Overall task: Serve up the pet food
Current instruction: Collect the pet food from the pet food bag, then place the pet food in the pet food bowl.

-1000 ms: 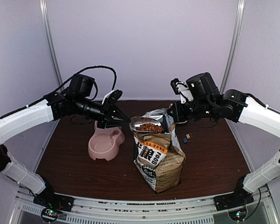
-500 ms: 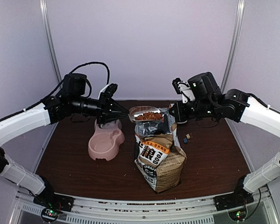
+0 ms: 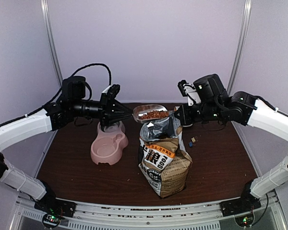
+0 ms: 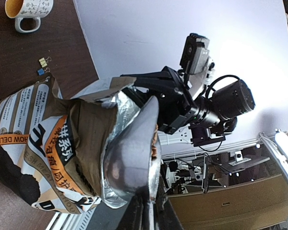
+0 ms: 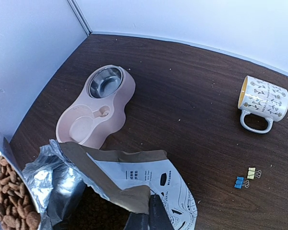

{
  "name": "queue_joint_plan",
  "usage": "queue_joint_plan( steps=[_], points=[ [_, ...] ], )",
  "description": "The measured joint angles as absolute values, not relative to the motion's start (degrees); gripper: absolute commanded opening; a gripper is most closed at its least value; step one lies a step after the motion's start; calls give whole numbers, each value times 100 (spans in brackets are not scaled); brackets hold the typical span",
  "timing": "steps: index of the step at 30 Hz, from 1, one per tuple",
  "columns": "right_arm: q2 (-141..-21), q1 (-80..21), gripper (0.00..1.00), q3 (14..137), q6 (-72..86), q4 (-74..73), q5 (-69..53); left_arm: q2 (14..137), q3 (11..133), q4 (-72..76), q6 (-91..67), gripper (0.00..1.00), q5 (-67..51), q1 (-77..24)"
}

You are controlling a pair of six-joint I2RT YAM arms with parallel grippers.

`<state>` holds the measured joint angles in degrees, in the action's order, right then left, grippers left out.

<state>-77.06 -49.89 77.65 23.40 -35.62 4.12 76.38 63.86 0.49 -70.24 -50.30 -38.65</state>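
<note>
Dog-food bag (image 3: 164, 160) stood upright, mouth opened | pink double bowl (image 3: 108, 146) set just left | bag rim pinched by right gripper (image 3: 179, 118) | pet food (image 3: 153, 115) heaped in scoop (image 3: 138, 111) above bag mouth, handle clenched by left gripper (image 3: 126, 114)

A dark brown wood-grain desk (image 3: 216, 163) fills the lower half of the top view. Left of centre lies a pink double bowl (image 3: 108, 146), its far cup lined with shiny metal and its near cup plain pink. At centre stands a kraft-brown bag (image 3: 164, 160) with black-and-white lettering, upright, its foil-lined mouth open. Just right of the bag lie two small binder clips (image 3: 192, 141), one yellow and one blue, side by side. In the right wrist view a white patterned mug (image 5: 263, 102) sits at upper right, well apart from the bowl.
</note>
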Motion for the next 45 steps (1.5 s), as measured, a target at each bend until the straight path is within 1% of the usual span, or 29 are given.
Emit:
queue_joint_plan(
  steps=[21, 31, 38, 45],
  points=[
    [-7703, -4989, 0, 7765, 2335, -3614, 510, 7627, 6123, 1376, -7848, 0, -5384, -3865],
    [-7701, -4989, 0, 7765, 2333, -3627, 545, 7540, 6082, 1557, -8055, 0, -5404, -3804],
    [-7697, -4989, 0, 7765, 2333, -3640, 582, 7126, 5881, 1476, -8121, 0, -5308, -3225],
    [-7658, -4989, 0, 7765, 2331, -3680, 613, 6541, 5299, 928, -7946, 0, -5089, -2248]
  ],
)
